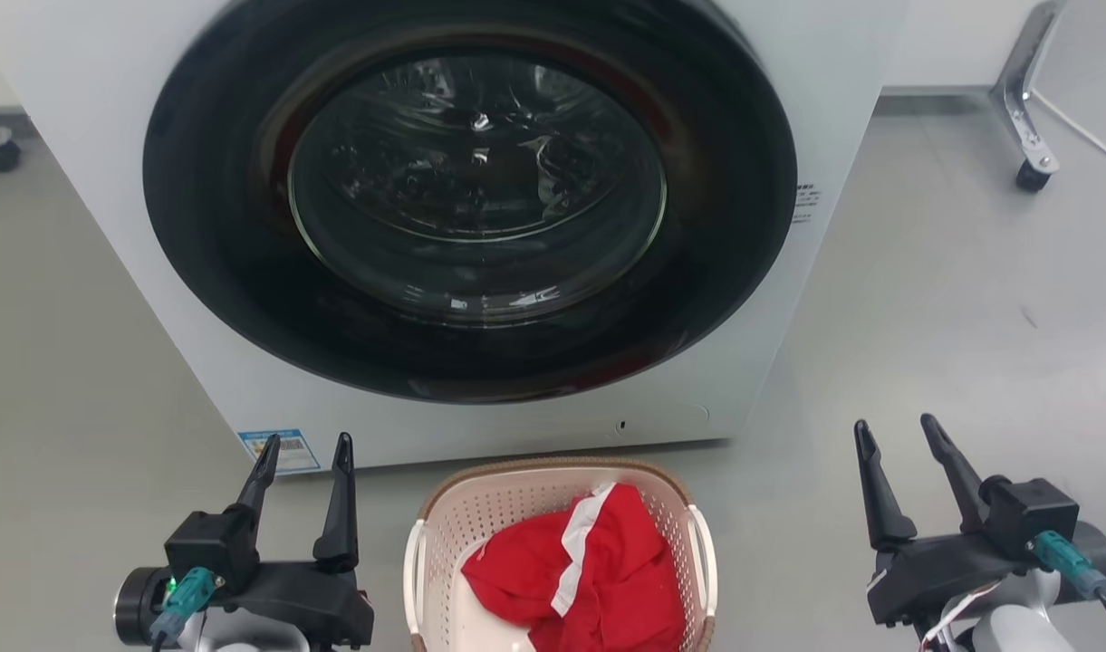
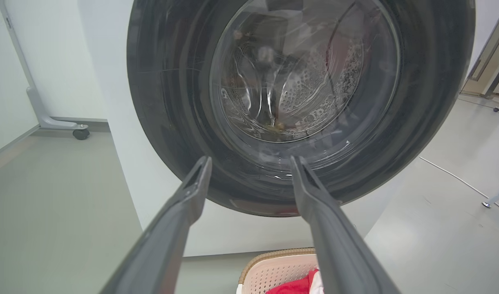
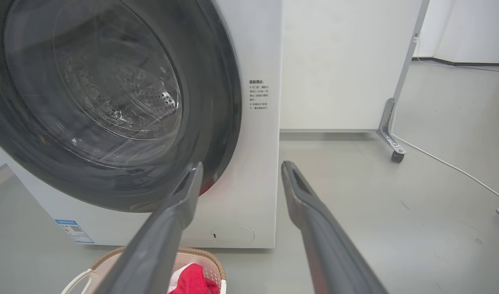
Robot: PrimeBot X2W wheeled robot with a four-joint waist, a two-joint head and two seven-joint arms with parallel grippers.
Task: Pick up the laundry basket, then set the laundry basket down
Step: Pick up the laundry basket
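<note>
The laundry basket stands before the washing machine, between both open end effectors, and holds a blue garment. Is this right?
No. The garment in the laundry basket is red with a white stripe, not blue; the head view shows it.

Obstacle ahead: washing machine, door shut, its front just behind the laundry basket.
Basket interior: largely taken up by red cloth.
Free room: bare floor on both sides of the basket, between it and the left gripper and the right gripper, jaws apart.
Far right: wheeled stand leg, well apart.
</note>
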